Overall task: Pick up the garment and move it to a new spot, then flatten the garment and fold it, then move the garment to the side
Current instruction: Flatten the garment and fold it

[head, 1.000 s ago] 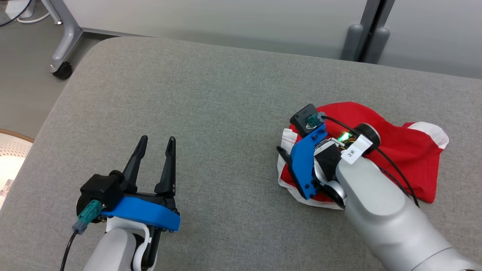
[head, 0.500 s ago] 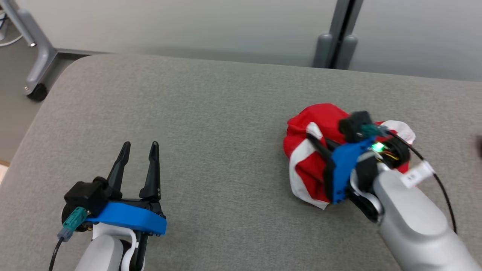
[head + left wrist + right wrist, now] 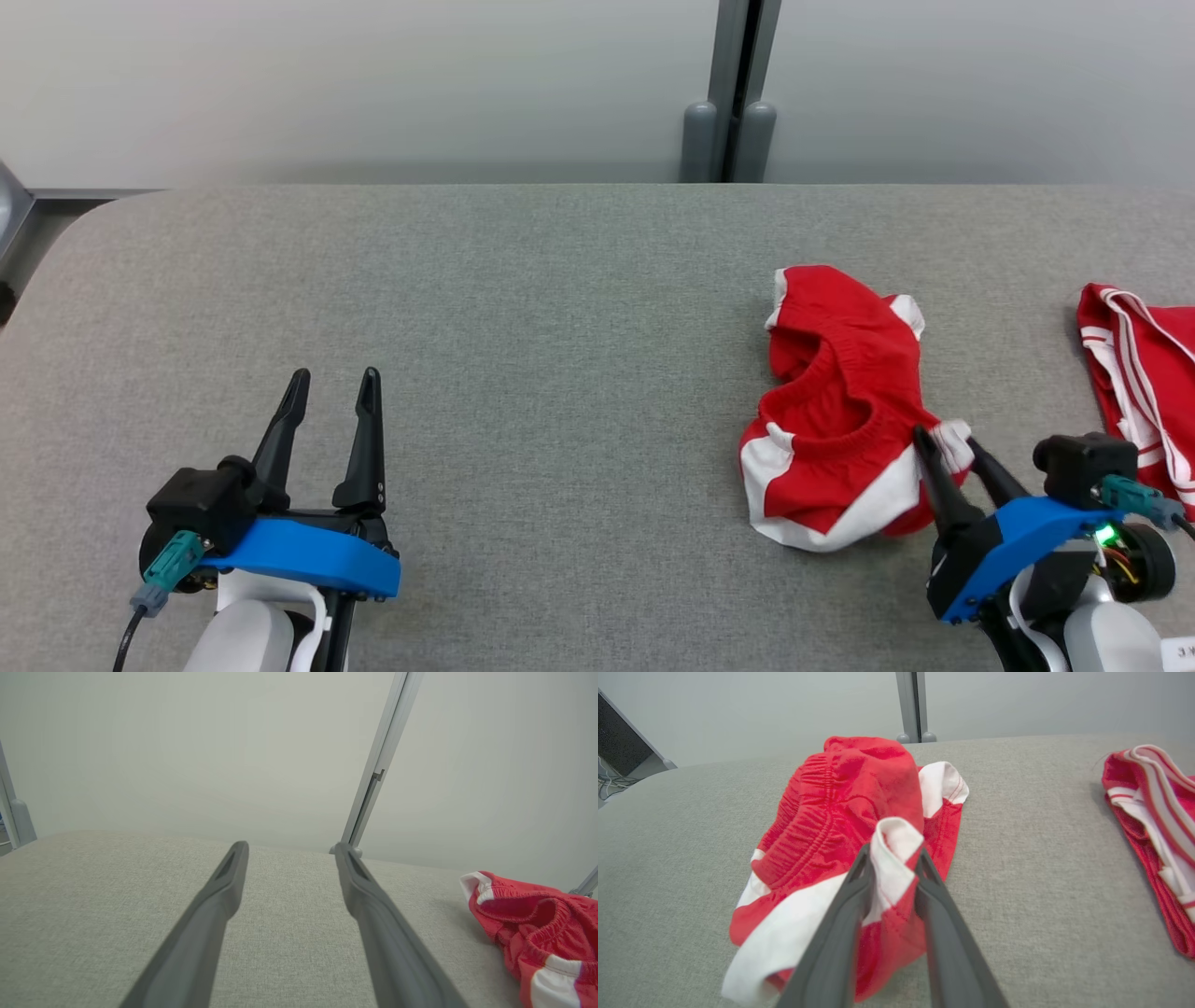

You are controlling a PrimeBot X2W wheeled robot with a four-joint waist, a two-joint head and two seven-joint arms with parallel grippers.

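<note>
Grey surface is being used as the work area. Garment, red with white trim, is being seen crumpled on its right half, apart from a second garment at the right edge. A white-edged fold at the garment's near end is being pinched between the right gripper fingers. Left gripper is being held with fingers spread wide over the surface's left side, well apart from the garment.

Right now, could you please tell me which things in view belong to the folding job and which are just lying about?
In the job: bunched red garment, pinched at a white fold by the right end effector; grey table under it.
Lying about: second red striped garment at the right edge; left end effector, open, holding nothing; partition post behind.
</note>
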